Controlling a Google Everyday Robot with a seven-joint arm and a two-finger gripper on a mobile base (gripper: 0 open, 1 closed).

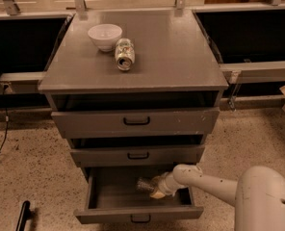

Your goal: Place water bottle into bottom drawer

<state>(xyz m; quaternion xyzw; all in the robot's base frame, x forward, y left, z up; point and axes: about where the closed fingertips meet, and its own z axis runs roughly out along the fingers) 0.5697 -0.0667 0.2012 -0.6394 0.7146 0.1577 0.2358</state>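
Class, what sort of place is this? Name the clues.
Probably a lab or workshop: grey metal drawer cabinet, speckled floor. The gripper is inside the open bottom drawer, by the water bottle.

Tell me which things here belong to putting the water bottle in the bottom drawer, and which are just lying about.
Job: water bottle, inside the open bottom drawer; gripper, down in that drawer at the bottle.
Lying about: white bowl and soda can, on the cabinet top.

Your cabinet top (181, 57) carries a white bowl (105, 36) and a soda can (124, 54) lying just beside it; the gripper (151, 187) is inside the bottom drawer (109, 214).
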